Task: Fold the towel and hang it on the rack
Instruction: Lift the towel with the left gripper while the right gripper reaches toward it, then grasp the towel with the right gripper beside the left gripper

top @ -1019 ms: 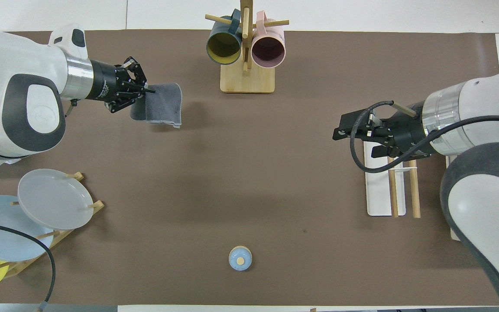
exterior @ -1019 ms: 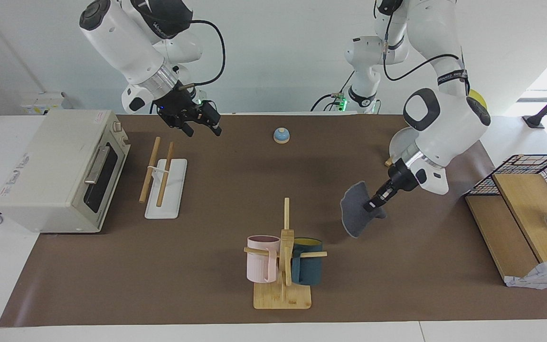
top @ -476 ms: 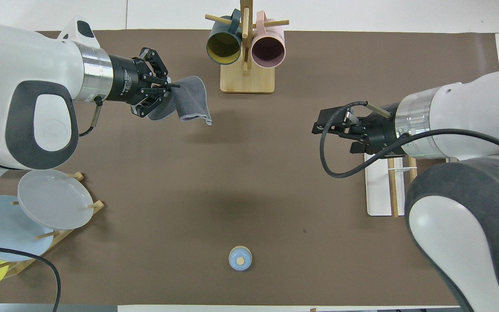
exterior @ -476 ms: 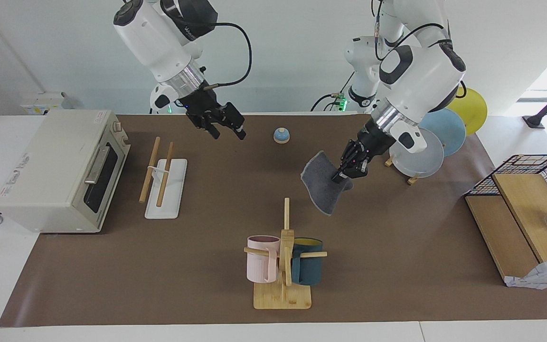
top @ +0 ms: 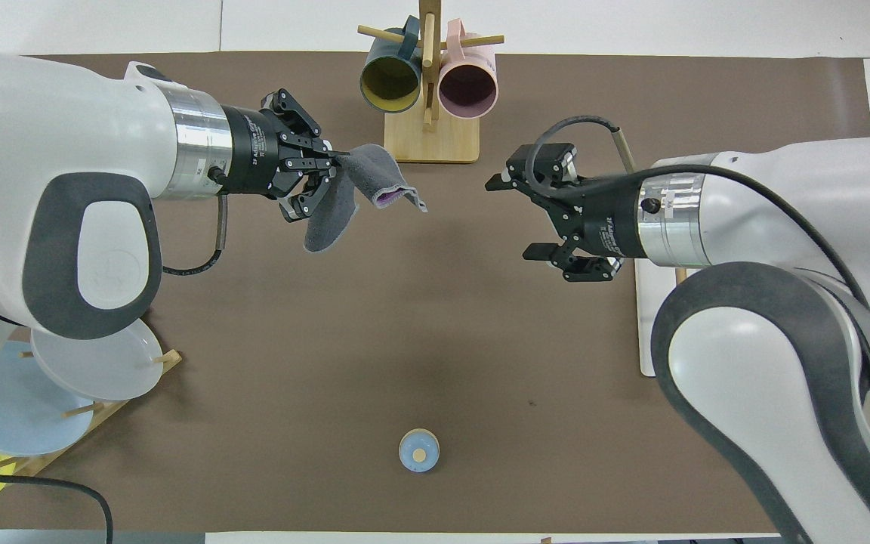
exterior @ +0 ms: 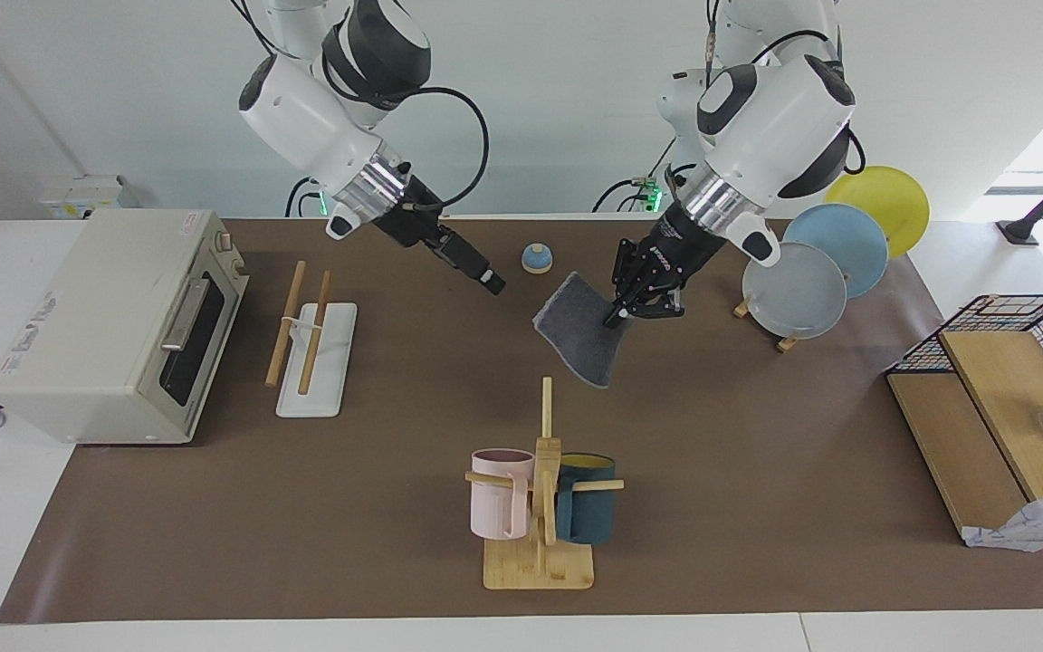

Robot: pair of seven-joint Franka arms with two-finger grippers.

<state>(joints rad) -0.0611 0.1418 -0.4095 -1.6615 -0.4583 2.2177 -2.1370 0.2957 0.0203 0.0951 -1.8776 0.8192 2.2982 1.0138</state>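
Note:
The towel (exterior: 578, 331) hangs in the air, dark grey with a strip of purple (top: 386, 199) showing at a drooping corner. My left gripper (exterior: 617, 316) is shut on its upper edge, over the middle of the mat between the bell and the mug tree. Facing it, a short gap away, my right gripper (top: 510, 219) is open and holds nothing. The rack (exterior: 309, 330), two wooden rods over a white base, stands beside the toaster oven. From overhead my right arm covers most of it; only part of its base (top: 648, 325) shows.
A toaster oven (exterior: 114, 326) stands at the right arm's end. A mug tree (exterior: 540, 507) with a pink and a teal mug is farthest from the robots. A small blue bell (exterior: 536, 259) is near the robots. Plates on a stand (exterior: 798, 288) and a wire basket (exterior: 1019, 335) are at the left arm's end.
My left gripper has lifted the towel and carried it toward the table's middle. My right gripper has left the rack area and swung toward the towel, still open.

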